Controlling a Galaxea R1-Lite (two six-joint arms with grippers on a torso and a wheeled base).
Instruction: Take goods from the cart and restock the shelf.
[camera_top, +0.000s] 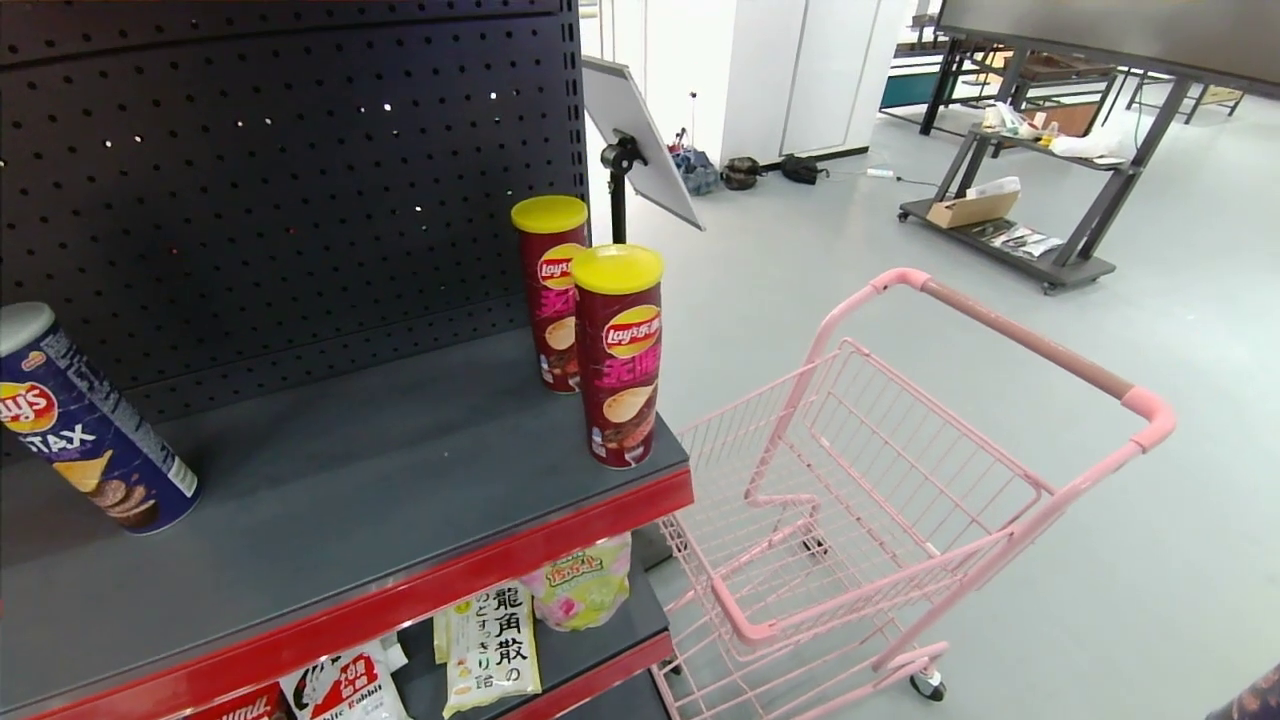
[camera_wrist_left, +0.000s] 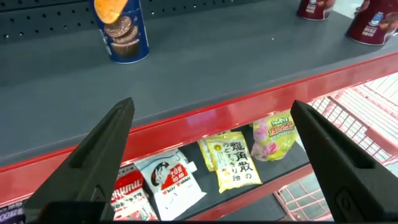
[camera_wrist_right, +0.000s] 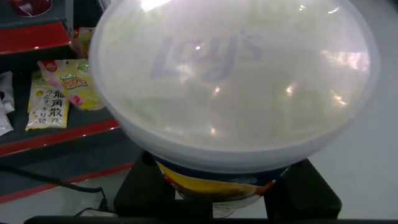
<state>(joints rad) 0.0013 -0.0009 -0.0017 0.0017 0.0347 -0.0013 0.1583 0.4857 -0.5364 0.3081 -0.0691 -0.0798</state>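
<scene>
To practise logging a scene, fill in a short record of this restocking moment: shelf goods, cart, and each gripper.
Shelf: two red cans at the cart end, blue can at far left.
Lower level: packets.
Cart: pink, beside the shelf's end.
Left gripper: open, facing the shelf's red edge.
Right gripper: shut on a clear-lidded can.
</scene>
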